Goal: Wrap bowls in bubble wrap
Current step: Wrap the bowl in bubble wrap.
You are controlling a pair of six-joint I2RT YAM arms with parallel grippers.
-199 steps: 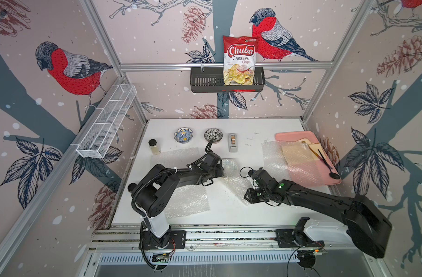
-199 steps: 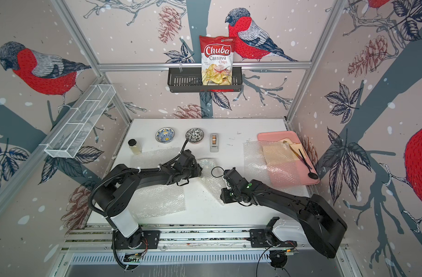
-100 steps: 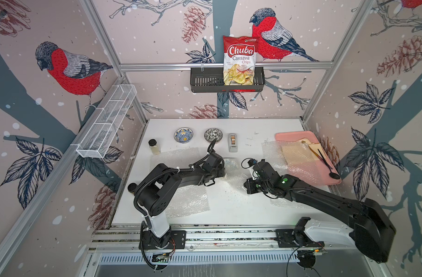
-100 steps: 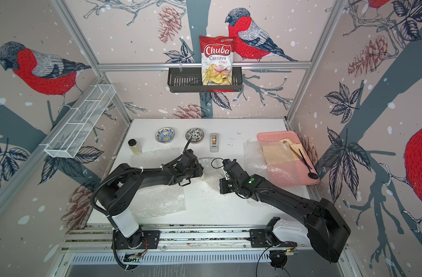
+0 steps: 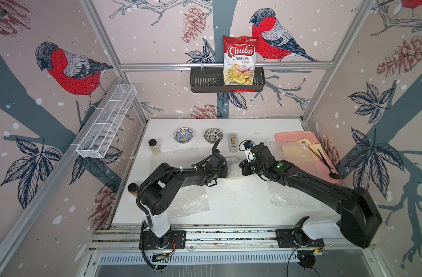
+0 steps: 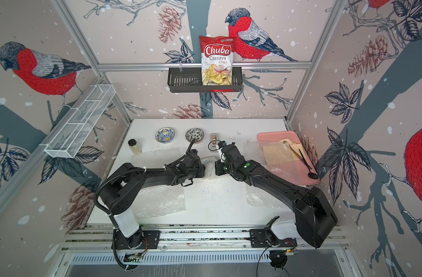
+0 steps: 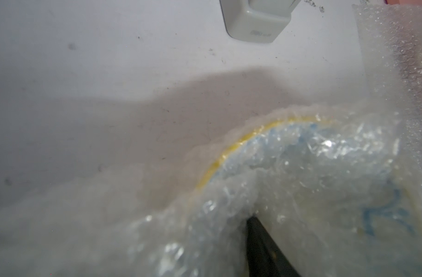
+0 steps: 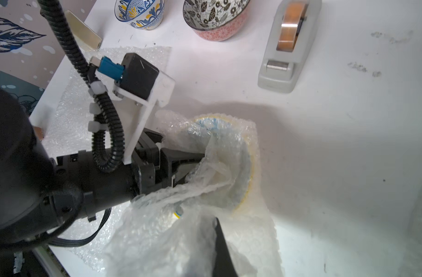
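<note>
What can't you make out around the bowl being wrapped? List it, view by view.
The bowl: right wrist view, the bubble wrap hides all but a yellow rim and blue flecks.
Left gripper: fingertips buried in the wrap; grip unclear.
Right gripper: one dark finger, cut off by the frame edge.
Tape dispenser: left wrist view, blurred, cut by the edge.

The blue-and-yellow bowl [image 5: 183,135] is showing floral swirls. The black-and-white bowl [image 8: 214,14] is flashing leaf prints inside and patterned coral-red outside. The wrapped bowl [image 8: 243,167] is glowing pale, yellow-rimmed, through whitish bubble wrap [image 8: 157,239]. The tray [image 5: 291,137] is gleaming pink.
</note>
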